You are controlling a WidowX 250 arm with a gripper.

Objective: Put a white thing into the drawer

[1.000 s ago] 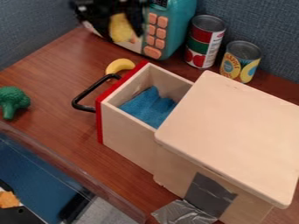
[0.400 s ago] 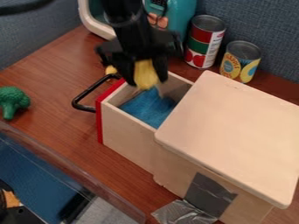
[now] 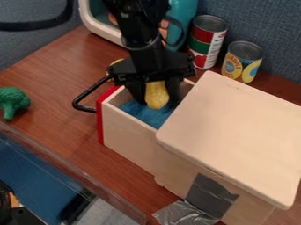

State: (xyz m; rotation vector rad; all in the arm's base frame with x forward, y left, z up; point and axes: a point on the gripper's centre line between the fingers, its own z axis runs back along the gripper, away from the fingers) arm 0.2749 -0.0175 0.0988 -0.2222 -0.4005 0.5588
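Observation:
The gripper hangs down into the pulled-out wooden drawer, shut on a pale yellow, rounded object. That object is inside the drawer opening, just above or against a blue cloth; whether they touch I cannot tell. The drawer has a red front and a black handle. Apart from the pale yellow object, I see no separate white thing.
A wooden cabinet top covers the right side. Behind stand a red-green can, a yellow-labelled can and a teal toy microwave. Green broccoli lies at the left; a yellow banana is partly hidden behind the gripper.
From the microwave at the top, the gripper has come right and down into the drawer, carrying the pale yellow object. Drawer, cloth and cans have stayed put.

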